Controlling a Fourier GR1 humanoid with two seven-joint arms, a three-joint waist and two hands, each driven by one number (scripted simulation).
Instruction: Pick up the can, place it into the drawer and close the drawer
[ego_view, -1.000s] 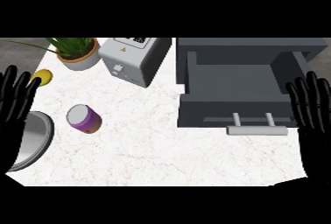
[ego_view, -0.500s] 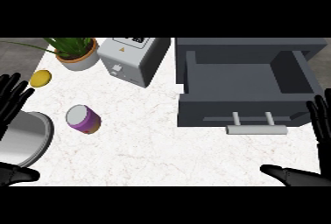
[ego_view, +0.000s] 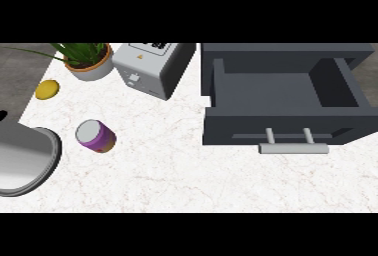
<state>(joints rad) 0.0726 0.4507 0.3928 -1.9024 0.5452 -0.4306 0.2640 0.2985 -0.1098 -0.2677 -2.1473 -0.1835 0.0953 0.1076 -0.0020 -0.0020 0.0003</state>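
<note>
White marbled surface (ego_view: 192, 175) carries the purple can with a pale lid (ego_view: 96, 136), standing upright, well left of the open dark grey drawer (ego_view: 284, 100). Neither hand shows, so nothing is done yet: grasping, placing, closing all remain.

Both hands have dropped out of the head view.

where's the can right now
In the head view the can stands on the counter's left part, just right of the metal bowl and below the yellow fruit, well left of the open drawer.
</note>
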